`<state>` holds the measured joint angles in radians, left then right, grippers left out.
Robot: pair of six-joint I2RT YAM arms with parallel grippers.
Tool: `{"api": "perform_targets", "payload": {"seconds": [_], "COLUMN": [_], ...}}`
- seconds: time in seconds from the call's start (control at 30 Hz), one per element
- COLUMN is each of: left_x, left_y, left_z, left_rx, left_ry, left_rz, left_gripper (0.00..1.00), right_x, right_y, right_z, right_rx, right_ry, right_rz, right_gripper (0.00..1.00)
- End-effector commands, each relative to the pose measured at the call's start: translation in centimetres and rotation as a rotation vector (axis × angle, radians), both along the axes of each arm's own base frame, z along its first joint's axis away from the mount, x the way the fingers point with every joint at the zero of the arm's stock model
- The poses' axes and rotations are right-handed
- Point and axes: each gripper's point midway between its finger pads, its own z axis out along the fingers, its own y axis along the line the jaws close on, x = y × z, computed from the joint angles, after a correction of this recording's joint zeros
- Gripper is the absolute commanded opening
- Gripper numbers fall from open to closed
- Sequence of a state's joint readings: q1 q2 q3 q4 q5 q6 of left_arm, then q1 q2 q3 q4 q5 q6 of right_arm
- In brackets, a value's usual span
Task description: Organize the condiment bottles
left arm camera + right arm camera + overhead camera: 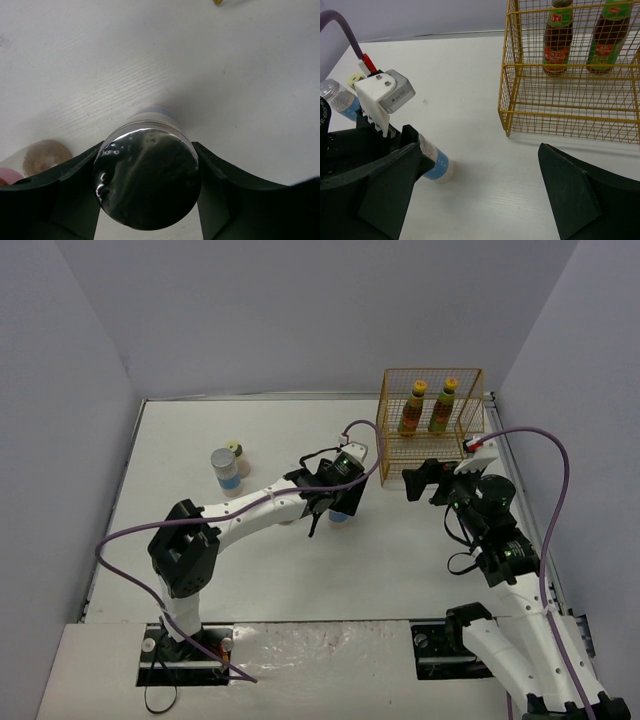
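Note:
My left gripper point(338, 504) is partly open around a stout silver-lidded, blue-labelled bottle point(340, 517) at mid-table. In the left wrist view both fingers are at the sides of its lid point(147, 180). In the right wrist view this bottle point(434, 162) leans, its base at the table. The second silver-lidded bottle point(226, 469) and the yellow-green-capped one point(234, 449) stand at the far left. Two tall dark yellow-capped bottles point(413, 406) point(443, 404) stand in the yellow wire basket point(432, 453). A pink-capped bottle point(12, 175) shows beside the left fingers. My right gripper point(418, 480) is open and empty in front of the basket.
White walls enclose the table on the left, back and right. A purple cable loops from each arm. The basket's lower shelf point(570, 117) shows bare wire. The basket's front corner leg point(507, 131) stands close to my right gripper.

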<state>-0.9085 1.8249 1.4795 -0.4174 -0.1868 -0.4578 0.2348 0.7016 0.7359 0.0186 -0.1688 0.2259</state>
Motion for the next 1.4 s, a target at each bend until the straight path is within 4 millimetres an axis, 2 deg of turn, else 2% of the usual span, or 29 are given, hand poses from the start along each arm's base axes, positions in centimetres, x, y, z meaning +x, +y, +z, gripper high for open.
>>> {"api": "perform_targets", "payload": {"seconds": [0.0,0.07,0.2,0.3,0.37,0.53,0.6,0.67,0.8,0.87,0.9,0.97,1.07,1.2,1.37], "left_x": [2.6,2.6,2.7,2.9,3.0,3.9,3.8,3.3,2.8,1.8,1.6,0.4,-1.1,-3.3,-4.7], "left_y": [-2.4,-2.2,-1.2,0.5,1.9,7.4,10.2,12.9,19.0,21.1,22.1,25.5,28.7,31.7,33.3], "left_z": [6.0,5.7,6.5,9.0,10.4,13.4,15.0,16.7,15.9,15.7,16.3,15.2,13.6,11.8,10.4], "left_rx": [-0.149,-0.136,-0.133,-0.152,-0.163,-0.202,-0.218,-0.238,-0.211,-0.207,-0.214,-0.190,-0.172,-0.156,-0.138], "left_ry": [-0.143,-0.139,-0.157,-0.197,-0.216,-0.249,-0.278,-0.316,-0.309,-0.314,-0.335,-0.336,-0.326,-0.335,-0.352], "left_rz": [0.004,0.007,0.030,0.062,0.080,0.177,0.221,0.256,0.361,0.388,0.410,0.482,0.560,0.639,0.680], "left_gripper": [0.67,0.78,0.92,0.97,0.97,0.97,0.97,0.97,0.97,0.97,0.97,0.97,0.97,0.97,0.97], "right_x": [0.6,0.6,0.9,1.1,1.3,1.9,2.1,1.9,2.0,2.0,1.8,2.4,2.9,3.5,4.2], "right_y": [0.6,1.1,1.8,2.8,3.5,6.4,7.5,9.8,13.2,14.9,15.3,16.5,17.5,18.5,18.3], "right_z": [0.7,0.5,-0.1,-0.6,-1.2,-2.3,-2.6,-3.6,-5.0,-5.6,-5.5,-6.3,-7.4,-9.3,-11.3], "right_rx": [-0.013,-0.011,-0.007,-0.025,-0.048,-0.092,-0.113,-0.145,-0.200,-0.211,-0.210,-0.221,-0.245,-0.275,-0.300], "right_ry": [-0.039,-0.029,0.002,0.024,0.038,0.056,0.054,0.066,0.080,0.082,0.078,0.087,0.099,0.127,0.148], "right_rz": [0.024,0.048,0.075,0.117,0.137,0.204,0.221,0.274,0.327,0.358,0.366,0.373,0.376,0.374,0.327], "right_gripper": [1.00,1.00,1.00,1.00,1.00,1.00,1.00,1.00,1.00,1.00,1.00,1.00,1.00,1.00,0.98]}}
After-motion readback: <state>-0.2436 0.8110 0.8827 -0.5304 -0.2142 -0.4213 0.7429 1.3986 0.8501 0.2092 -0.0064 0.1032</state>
